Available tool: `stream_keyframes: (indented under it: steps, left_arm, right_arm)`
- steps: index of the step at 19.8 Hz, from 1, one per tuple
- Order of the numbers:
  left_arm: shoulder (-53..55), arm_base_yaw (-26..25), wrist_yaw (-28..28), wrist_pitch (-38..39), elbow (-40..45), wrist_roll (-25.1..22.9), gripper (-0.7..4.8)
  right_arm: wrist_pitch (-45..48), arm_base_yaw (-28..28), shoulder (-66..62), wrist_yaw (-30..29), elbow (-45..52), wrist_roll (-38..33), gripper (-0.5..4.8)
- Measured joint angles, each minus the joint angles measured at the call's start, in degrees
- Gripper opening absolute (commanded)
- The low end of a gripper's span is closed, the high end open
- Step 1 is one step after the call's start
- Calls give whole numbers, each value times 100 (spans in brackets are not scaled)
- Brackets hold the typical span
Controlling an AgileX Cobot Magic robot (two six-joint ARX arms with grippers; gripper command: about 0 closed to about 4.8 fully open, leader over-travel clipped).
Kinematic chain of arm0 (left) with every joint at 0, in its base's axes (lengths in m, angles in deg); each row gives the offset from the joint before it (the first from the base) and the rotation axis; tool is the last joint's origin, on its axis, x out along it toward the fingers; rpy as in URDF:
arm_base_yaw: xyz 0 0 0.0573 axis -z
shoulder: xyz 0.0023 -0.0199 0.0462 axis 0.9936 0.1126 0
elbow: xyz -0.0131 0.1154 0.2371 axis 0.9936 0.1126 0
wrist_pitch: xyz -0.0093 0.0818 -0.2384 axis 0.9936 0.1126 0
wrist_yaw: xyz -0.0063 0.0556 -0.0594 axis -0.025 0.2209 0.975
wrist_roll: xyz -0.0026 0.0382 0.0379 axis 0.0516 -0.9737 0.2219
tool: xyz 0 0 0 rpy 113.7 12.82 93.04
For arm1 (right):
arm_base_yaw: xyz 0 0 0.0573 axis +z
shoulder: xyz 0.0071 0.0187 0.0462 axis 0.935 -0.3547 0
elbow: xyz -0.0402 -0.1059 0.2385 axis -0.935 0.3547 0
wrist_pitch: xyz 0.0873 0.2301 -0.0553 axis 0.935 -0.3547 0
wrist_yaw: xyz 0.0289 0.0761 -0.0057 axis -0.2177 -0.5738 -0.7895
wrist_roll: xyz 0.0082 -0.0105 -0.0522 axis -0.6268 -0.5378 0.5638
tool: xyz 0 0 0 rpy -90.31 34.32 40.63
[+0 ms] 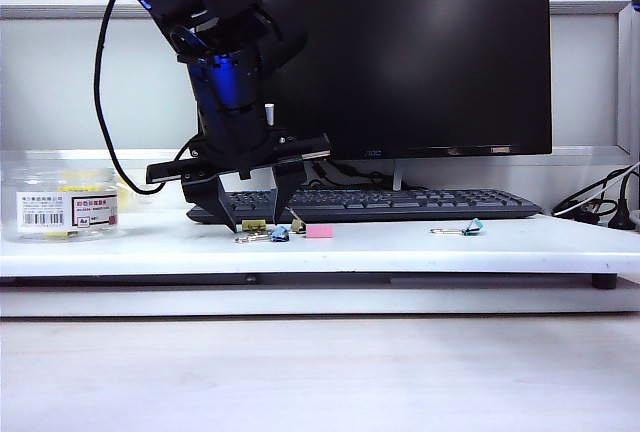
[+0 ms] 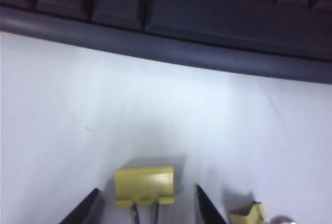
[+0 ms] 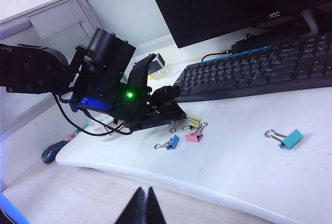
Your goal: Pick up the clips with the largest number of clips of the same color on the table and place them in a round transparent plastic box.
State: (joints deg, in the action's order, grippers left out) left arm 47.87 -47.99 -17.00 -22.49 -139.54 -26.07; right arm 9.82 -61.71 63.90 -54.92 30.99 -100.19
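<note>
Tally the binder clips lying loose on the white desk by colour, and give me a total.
Yellow clips: 2
Blue clip: 1
Teal clip: 1
Pink clip: 1
Total: 5
The left gripper stands open astride one of the yellow clips. The right gripper is shut and hangs off the desk's front edge.

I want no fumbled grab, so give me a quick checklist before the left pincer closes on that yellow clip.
1. Small yellow binder clip sits between the left pincer fingertips: ok.
2. Left pincer open: ok.
3. Second yellow binder clip outside the fingers: ok.
4. Black keyboard apart from the clip: ok.
5. Round transparent plastic box lid off: cannot tell.
6. Right pincer shut, away from the clips: ok.
</note>
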Motion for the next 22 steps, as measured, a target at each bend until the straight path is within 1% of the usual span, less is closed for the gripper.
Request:
stream_keyframes:
  steps: [2,8,13,18,19,20,22]
  left_arm:
    - [26,4,-173,63,-9,-46,237]
    - [205,31,-417,-9,-79,-131,237]
    - [236,72,-485,-48,-90,-138,237]
    - [424,87,-476,-247,-133,-216,236]
    - [426,96,-479,-251,-136,-216,197]
    - [426,96,-476,-251,-136,-219,169]
    - [428,83,-481,-212,-138,-214,169]
  right_arm:
    - [0,0,0,0,0,0,-6]
    - [-2,0,0,-2,0,0,-6]
    - [31,0,0,0,0,0,-6]
    - [127,0,0,-2,0,0,-6]
    - [129,0,0,-2,0,0,-6]
    - [127,0,0,-2,0,0,-6]
    - [127,0,0,-2,0,0,-6]
